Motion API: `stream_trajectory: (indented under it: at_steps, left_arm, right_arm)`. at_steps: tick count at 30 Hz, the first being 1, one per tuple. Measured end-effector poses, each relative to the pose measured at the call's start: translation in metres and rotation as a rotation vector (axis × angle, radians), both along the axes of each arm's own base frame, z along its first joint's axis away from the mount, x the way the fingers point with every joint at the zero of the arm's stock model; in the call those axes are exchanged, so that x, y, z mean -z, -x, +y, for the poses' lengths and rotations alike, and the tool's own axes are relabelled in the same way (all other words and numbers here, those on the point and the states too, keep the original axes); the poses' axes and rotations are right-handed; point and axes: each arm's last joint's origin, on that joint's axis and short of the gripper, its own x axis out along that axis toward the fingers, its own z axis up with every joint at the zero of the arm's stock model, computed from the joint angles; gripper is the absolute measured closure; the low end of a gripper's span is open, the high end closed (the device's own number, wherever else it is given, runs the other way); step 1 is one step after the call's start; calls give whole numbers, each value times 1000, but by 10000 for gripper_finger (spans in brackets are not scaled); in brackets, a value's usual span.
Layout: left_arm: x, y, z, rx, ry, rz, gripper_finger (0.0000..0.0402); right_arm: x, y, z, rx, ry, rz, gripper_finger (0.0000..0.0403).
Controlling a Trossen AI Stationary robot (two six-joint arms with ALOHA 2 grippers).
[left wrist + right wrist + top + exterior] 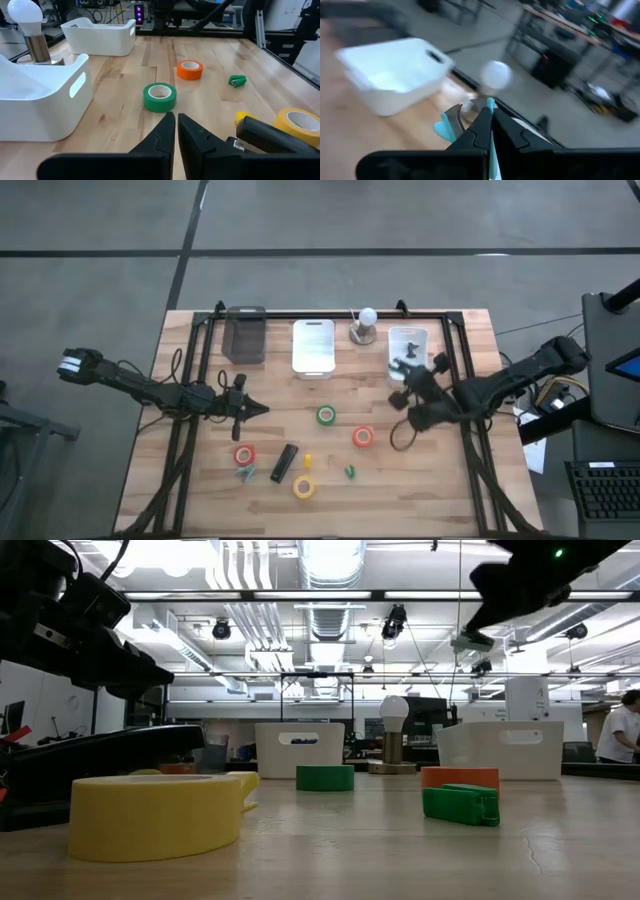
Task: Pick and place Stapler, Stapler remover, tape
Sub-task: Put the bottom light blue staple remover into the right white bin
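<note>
My right gripper [491, 119] is shut on a light-blue staple remover [445, 127] with metal claws. It hovers over the table's far right part, by a white bin [408, 342]. The black stapler [284, 462] lies flat near the front, between the red tape [244, 455] and the yellow tape [303, 487]. The green tape [326, 415] and the orange-red tape [362, 437] lie flat mid-table. My left gripper [176, 131] is shut on nothing and hangs left of the green tape [160, 96], pointing toward it. My right gripper pinches the staple remover between its two fingers [479, 127]. The blue plastic body [491, 106] shows in the slit between them, and the metal claws [464, 107] stick out past the tips to one side. The remover is lifted clear of the table.
Along the far edge stand a dark bin [244, 335], a white bin [313, 347] and a bulb on a stand [364, 325]. A small green piece [350, 472], a small yellow piece [308, 461] and a bluish piece [246, 473] lie near the front. A black frame [470, 430] borders the table.
</note>
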Motion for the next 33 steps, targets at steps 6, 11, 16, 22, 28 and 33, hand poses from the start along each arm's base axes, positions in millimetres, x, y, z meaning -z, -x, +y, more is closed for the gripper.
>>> stream_trajectory:
  at_steps: [6, 11, 16, 22, 28, 33]
  left_arm:
    - [0, 0, 0, 0, 0, 1, 378]
    - [0, 0, 0, 0, 0, 1, 378]
    - [0, 0, 0, 0, 0, 1, 378]
    - [0, 0, 0, 0, 0, 1, 378]
    - [0, 0, 0, 0, 0, 1, 378]
    - [0, 0, 0, 0, 0, 1, 378]
  right_arm:
    - [0, 9, -41, 133, -144, 57, 394]
    - [8, 13, -73, 219, -237, 154, 394]
    - [25, 16, -98, 257, -376, 234, 394]
    - [43, 13, -116, 230, -440, 312, 394]
    - [57, 6, -123, 213, -479, 376, 394]
    - [71, -2, -126, 207, -491, 437, 394]
